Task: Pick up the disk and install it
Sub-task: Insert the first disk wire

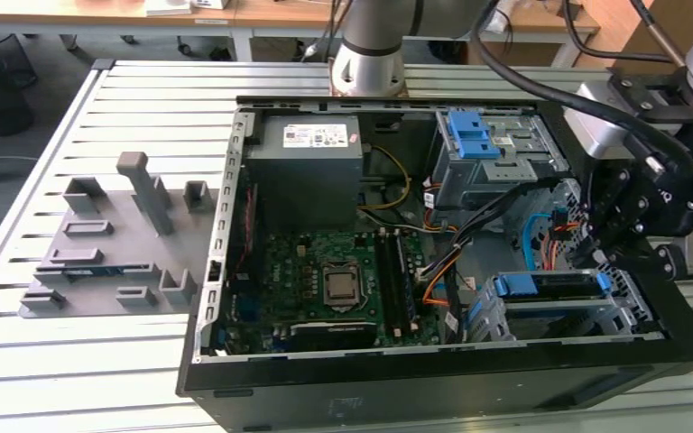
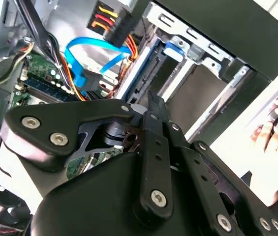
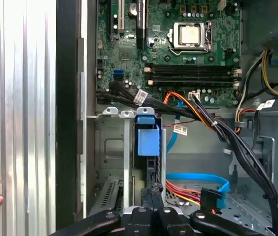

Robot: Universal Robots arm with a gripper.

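The disk (image 1: pixel 547 287) sits edge-up in a slot of the grey drive cage (image 1: pixel 563 316), in the corner of the open computer case nearest the exterior view's right. Its blue carrier (image 3: pixel 146 141) stands between the cage's metal dividers, and a blue part of it (image 2: pixel 174 50) shows in the second wrist view. My gripper (image 1: pixel 605 260) hangs over the case wall just beside this cage. Its fingertips (image 3: pixel 151 192) are pressed together, shut on nothing, and they stop a short way from the blue carrier. The gripper (image 2: pixel 154 102) points toward the cage opening (image 2: pixel 198 83).
Inside the case are the motherboard (image 1: pixel 335 280), a grey power-supply box (image 1: pixel 310 162), a second cage with blue latches (image 1: pixel 482 135) and loose cables (image 3: pixel 203 115). A grey fixture (image 1: pixel 118 234) stands on the slatted table. A person's hand (image 2: pixel 276 123) rests beside the case.
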